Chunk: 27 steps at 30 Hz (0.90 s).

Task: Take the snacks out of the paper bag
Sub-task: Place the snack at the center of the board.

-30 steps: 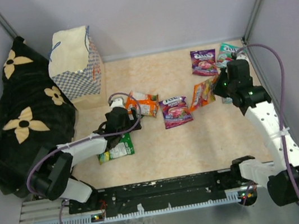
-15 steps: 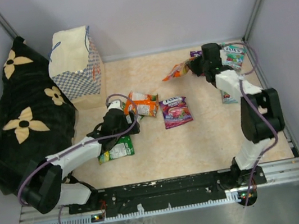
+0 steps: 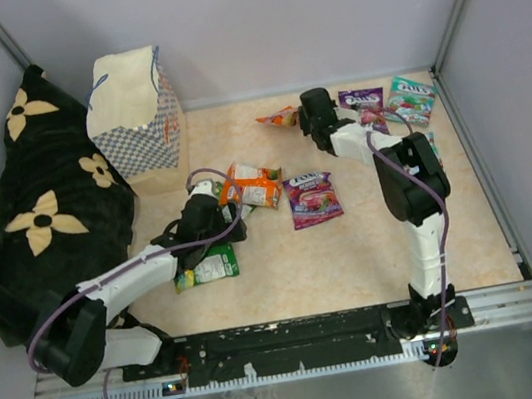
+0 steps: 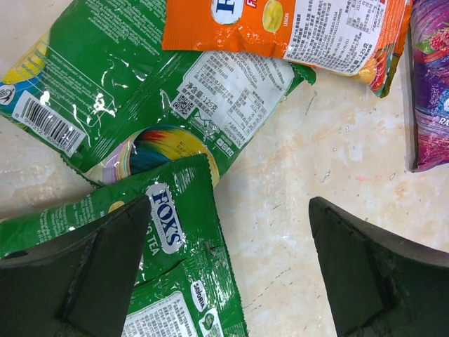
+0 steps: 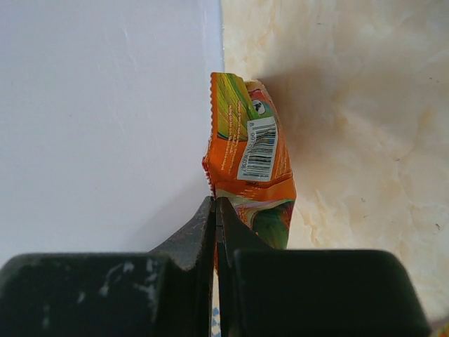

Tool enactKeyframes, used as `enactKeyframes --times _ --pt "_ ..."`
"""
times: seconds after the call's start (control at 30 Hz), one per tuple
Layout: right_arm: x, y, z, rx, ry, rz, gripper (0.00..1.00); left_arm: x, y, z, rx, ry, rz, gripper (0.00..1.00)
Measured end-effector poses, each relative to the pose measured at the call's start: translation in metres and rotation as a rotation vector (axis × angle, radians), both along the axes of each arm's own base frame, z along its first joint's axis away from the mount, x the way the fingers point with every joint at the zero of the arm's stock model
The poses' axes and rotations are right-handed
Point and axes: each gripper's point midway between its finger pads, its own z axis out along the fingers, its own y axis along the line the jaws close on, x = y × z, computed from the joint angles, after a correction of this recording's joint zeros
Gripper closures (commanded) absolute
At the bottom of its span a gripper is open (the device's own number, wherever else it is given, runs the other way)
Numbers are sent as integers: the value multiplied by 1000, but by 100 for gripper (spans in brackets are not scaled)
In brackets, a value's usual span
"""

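Note:
The checkered paper bag [image 3: 134, 104] stands upright at the back left. Snacks lie on the table: an orange pouch [image 3: 251, 184], a purple one [image 3: 312, 197], a green one [image 3: 208, 266], and purple [image 3: 362, 103] and teal [image 3: 410, 99] ones at the back right. My left gripper [image 3: 211, 223] [image 4: 231, 267] hangs open just above the table. One finger is over a green pouch [image 4: 175, 267], and a larger green pouch [image 4: 140, 91] lies beyond it. My right gripper [image 3: 300, 115] [image 5: 216, 207] is shut on an orange pouch [image 3: 278, 116] [image 5: 249, 161], held on edge by the back wall.
A black cloth with cream flowers [image 3: 46, 214] is heaped along the left side, next to the bag. The white back wall [image 5: 105, 126] is close beside the right gripper. My right arm stretches up the right half of the table toward the back.
My right arm has swung from the right side to the back middle, carrying the orange pouch leftward. The left gripper has barely shifted and stays open.

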Motion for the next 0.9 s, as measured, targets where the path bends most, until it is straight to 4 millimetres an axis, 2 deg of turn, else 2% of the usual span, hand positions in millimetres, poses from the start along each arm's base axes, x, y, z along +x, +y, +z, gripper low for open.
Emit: enactKeyframes --times 0.2,0.37,0.4,0.47,0.5,0.53,0.67,0.77,0.83,0.9 --pt "-1 -14 -5 20 -4 -158 100 -1 4 6 -9 -4 6 1" --pt "3 -24 -18 3 -6 -208 100 -3 6 7 -10 6 0 1" --pt "4 -24 -24 -2 -1 -207 89 -3 6 6 -9 9 -1 1" --pt "6 -24 -39 -14 13 -204 31 -5 5 6 -11 15 -6 0" --pt "5 -23 -46 -16 18 -201 5 -5 5 5 -12 19 -9 0" --pt "2 -24 -52 -30 28 -191 1 -6 5 5 -12 22 -11 0" --pt "-2 -23 -59 -78 41 -162 1 -7 4 5 -17 30 -18 0" --pt "-6 -25 -51 -164 42 -121 1 -7 1 8 -27 33 -30 0" --pt "-13 -27 -35 -289 46 -64 2 -5 -3 13 -37 29 -41 0" --pt "-17 -26 -9 -432 11 31 2 -3 -7 17 -46 22 -53 0"
